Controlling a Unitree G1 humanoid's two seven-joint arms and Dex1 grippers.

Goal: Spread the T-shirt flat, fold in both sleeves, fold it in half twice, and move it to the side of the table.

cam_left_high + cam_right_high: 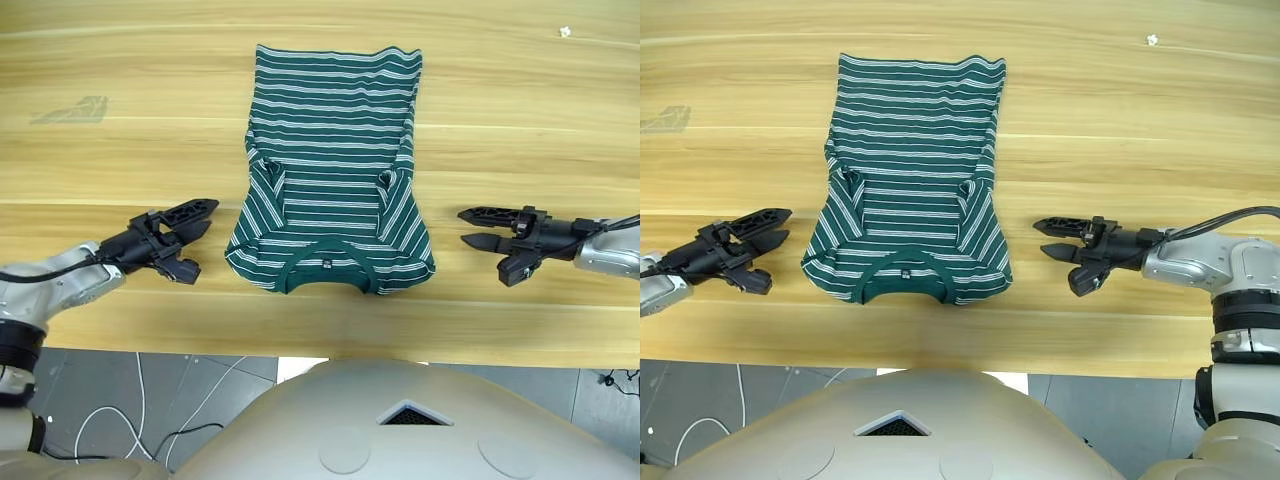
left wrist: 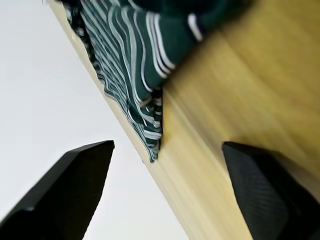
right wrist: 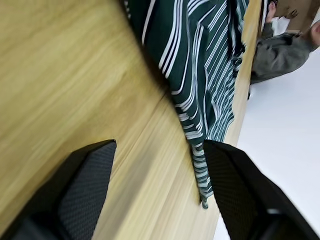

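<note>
A dark green T-shirt [image 1: 330, 160] with white stripes lies flat on the wooden table [image 1: 120, 160], collar toward me and both sleeves folded in over the body. My left gripper [image 1: 201, 219] hovers open just left of the shirt's near corner, nothing between its fingers. My right gripper [image 1: 473, 228] stands open a short way right of the shirt's near right corner, also holding nothing. The left wrist view shows the shirt's striped edge [image 2: 135, 60] beyond the black fingers [image 2: 75, 185]. The right wrist view shows the shirt's side [image 3: 200, 75] ahead of its fingers [image 3: 85, 185].
Bare wood spreads to the left and right of the shirt. A small white scrap [image 1: 565, 31] lies at the far right of the table. The table's near edge [image 1: 300, 355] runs just in front of the collar, with floor and cables below.
</note>
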